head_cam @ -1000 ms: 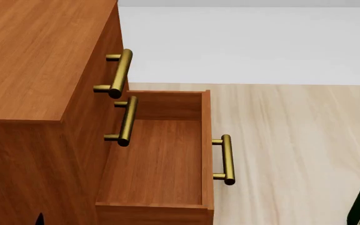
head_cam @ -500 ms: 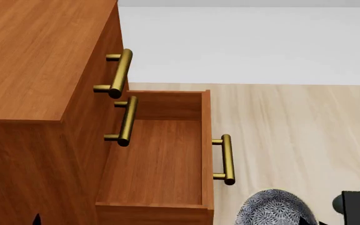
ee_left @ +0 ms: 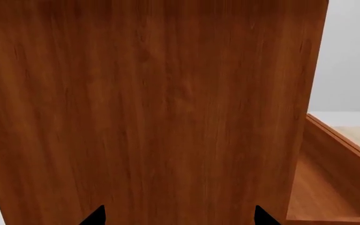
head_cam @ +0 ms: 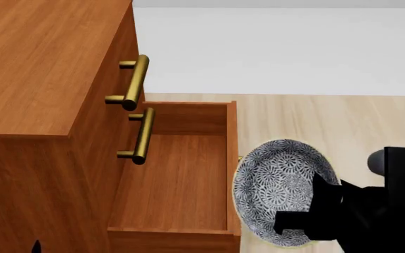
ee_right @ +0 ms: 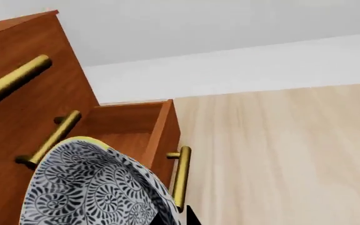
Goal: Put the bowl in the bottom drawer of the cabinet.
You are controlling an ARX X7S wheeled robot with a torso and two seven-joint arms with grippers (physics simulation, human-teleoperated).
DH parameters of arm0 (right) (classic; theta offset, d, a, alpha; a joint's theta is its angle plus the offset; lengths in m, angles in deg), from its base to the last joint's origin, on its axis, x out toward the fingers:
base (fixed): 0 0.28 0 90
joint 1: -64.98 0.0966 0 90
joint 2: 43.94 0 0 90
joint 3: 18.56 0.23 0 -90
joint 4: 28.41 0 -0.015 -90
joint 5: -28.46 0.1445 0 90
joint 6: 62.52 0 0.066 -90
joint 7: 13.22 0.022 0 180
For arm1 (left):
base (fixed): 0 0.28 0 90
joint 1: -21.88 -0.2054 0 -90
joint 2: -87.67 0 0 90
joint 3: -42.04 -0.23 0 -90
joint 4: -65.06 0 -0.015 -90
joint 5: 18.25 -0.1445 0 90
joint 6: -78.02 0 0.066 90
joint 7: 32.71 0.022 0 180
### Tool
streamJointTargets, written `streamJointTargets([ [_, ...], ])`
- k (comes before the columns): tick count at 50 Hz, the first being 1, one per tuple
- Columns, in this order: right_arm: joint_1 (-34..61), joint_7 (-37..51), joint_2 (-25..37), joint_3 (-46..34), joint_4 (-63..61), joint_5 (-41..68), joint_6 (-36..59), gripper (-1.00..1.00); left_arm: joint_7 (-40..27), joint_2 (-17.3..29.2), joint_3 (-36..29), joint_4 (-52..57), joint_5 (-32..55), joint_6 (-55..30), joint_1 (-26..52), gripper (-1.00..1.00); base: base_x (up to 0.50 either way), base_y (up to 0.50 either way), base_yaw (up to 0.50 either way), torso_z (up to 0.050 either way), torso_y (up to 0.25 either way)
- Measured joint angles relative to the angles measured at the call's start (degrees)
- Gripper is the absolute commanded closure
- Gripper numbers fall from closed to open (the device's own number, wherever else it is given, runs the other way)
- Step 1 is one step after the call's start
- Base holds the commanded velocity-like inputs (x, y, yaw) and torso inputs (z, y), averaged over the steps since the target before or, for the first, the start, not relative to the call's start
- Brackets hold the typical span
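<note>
The bowl, blue-and-white patterned, hangs tilted on edge just outside the front of the bottom drawer, hiding the drawer's handle in the head view. My right gripper is shut on the bowl's rim. The drawer stands pulled out of the cabinet with nothing inside. In the right wrist view the bowl sits beside the drawer's brass handle, with my right gripper pinching its edge. My left gripper is open, close against the cabinet's side wall, holding nothing.
The two upper drawers are shut, their brass handles jutting out over the open drawer. Pale wood floor spreads to the right of the cabinet, with a white surface beyond.
My right gripper has risen into the head view from the bottom edge, carrying the bowl up and toward the drawer front. The left gripper has stayed put.
</note>
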Motion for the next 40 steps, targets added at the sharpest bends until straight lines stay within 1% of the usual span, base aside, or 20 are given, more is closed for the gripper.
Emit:
streamJointTargets([
  [13, 6.3, 3.2, -2.2, 1.4, 1.8, 3.0, 2.9, 1.0, -0.4, 0.3, 0.0, 0.5, 0.2, -0.2, 0.1, -1.0, 0.0, 0.0, 0.0, 0.0, 0.0],
  [25, 13.2, 9.0, -6.5, 2.1, 9.0, 4.8, 6.8, 1.0, -0.8, 0.5, 0.1, 0.8, 0.2, 0.0, -0.3, -1.0, 0.0, 0.0, 0.0, 0.0, 0.0],
  [40, 20.4, 10.5, -9.8, -4.2, 20.8, 1.3, 3.9, 1.0, -1.2, 0.8, 0.6, 1.2, 0.6, 0.7, -1.1, -1.0, 0.0, 0.0, 0.0, 0.0, 0.0],
])
